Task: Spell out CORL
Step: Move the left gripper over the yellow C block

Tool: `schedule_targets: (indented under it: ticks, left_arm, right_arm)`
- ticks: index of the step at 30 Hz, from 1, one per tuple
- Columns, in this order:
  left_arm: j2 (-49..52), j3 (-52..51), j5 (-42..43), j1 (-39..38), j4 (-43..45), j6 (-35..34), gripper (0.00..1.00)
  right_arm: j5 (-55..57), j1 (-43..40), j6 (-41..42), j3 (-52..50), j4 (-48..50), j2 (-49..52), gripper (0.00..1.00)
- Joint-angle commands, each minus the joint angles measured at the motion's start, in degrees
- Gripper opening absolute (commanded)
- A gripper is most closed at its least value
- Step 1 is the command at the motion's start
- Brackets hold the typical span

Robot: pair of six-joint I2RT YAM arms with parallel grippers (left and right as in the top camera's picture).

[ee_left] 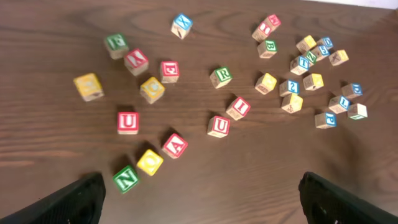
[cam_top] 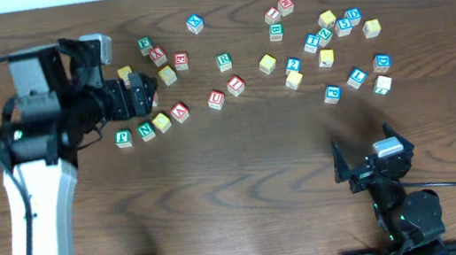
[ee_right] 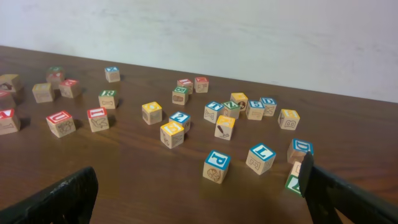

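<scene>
1. Across the far half of the desk [cam_top: 238,198], the cubes are seen scattered singly, and none appears stacked.
2. The R cube [cam_top: 223,60] is found near the middle of the scatter with gaps on every side. Two red cubes [cam_top: 216,99] lie near it on the front side. The L cube [cam_top: 357,77] sits in the crowded right group, near the P cube [cam_top: 332,93].
3. Several yellow cubes [ee_left: 152,89] are spread over both sides, but which of them carry C and O cannot be read.
4. The cubes are judged light, stiff and not fragile. Their smooth painted faces may slip or twist if they are pinched at a corner, so two opposite flat sides are best taken, with the tool squared to them.
5. The left tool [cam_top: 139,95] is held spread wide over the left cluster with nothing in it. The right tool [cam_top: 365,151] is likewise spread and bare, near the front edge and well apart from every cube.
6. A broad bare strip of wood is left between the scatter and the front edge, enough for a row of four. Neighbours may be knocked in the right group, and the back cubes lie near the far edge.
</scene>
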Motion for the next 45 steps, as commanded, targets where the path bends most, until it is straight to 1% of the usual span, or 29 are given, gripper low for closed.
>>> schedule_targets:
  ticks: [1, 3, 5, 7, 8, 10, 11, 12, 16, 18, 23, 28, 29, 32, 38, 45]
  left_arm:
    - [2.4, 0.7, 3.5, 0.0, 0.6, -1.6, 0.98]
    - [2.9, 0.8, 1.0, 0.0, 0.6, -5.9, 0.98]
    - [3.9, 1.8, -4.0, 0.0, -0.1, -11.4, 0.98]
    - [5.2, 4.0, -8.6, -0.7, -2.7, -13.0, 0.98]
    - [8.7, 9.8, -14.4, -2.3, -8.7, -13.5, 0.98]
    - [12.4, 15.6, -17.1, -4.0, -13.6, -13.5, 0.98]
    - [15.9, 21.0, -18.7, -5.3, -17.1, -13.5, 0.98]
    - [16.7, 22.3, -19.0, -5.6, -17.9, -13.5, 0.98]
    - [25.7, 35.2, -19.1, -8.5, -23.4, -15.8, 0.98]
    - [28.0, 38.0, -19.1, -9.2, -23.6, -17.0, 0.98]
    - [31.4, 39.1, -19.6, -10.0, -22.6, -19.1, 0.98]
    - [36.4, 39.1, -19.7, -10.0, -21.8, -19.8, 0.98]
    - [38.1, 39.1, -20.6, -10.0, -21.4, -21.2, 0.98]
    - [40.6, 39.1, -20.6, -10.4, -20.8, -21.2, 0.98]
    - [42.3, 39.1, -22.3, -12.6, -18.8, -20.8, 0.98]
    - [42.3, 39.1, -22.3, -14.5, -16.5, -20.8, 0.98]
  right_arm:
    - [0.1, -0.3, -0.7, -0.1, -0.2, -0.3, 0.99]
    - [0.1, -0.3, -0.7, -0.1, -0.2, -0.3, 0.99]
    - [0.1, -0.3, -0.7, -0.1, -0.2, -0.3, 0.99]
    - [0.1, -0.3, -0.7, -0.1, -0.2, -0.3, 0.99]
    - [0.1, -0.3, -0.7, -0.1, -0.2, -0.3, 0.99]
    - [0.1, -0.3, -0.7, -0.1, -0.2, -0.3, 0.99]
    - [0.1, -0.3, -0.7, -0.1, -0.2, -0.3, 0.99]
    - [0.1, -0.3, -0.7, -0.1, -0.2, -0.3, 0.99]
    - [0.1, -0.3, -0.7, -0.1, -0.2, -0.3, 0.99]
    - [0.1, -0.3, -0.7, -0.1, -0.2, -0.3, 0.99]
    - [0.1, -0.3, -0.7, -0.1, -0.2, -0.3, 0.99]
    - [0.1, -0.3, -0.7, -0.1, -0.2, -0.3, 0.99]
    - [0.1, -0.3, -0.7, -0.1, -0.2, -0.3, 0.99]
    - [0.1, -0.3, -0.7, -0.1, -0.2, -0.3, 0.99]
    - [0.1, -0.3, -0.7, -0.1, -0.2, -0.3, 0.99]
    - [0.1, -0.3, -0.7, -0.1, -0.2, -0.3, 0.99]
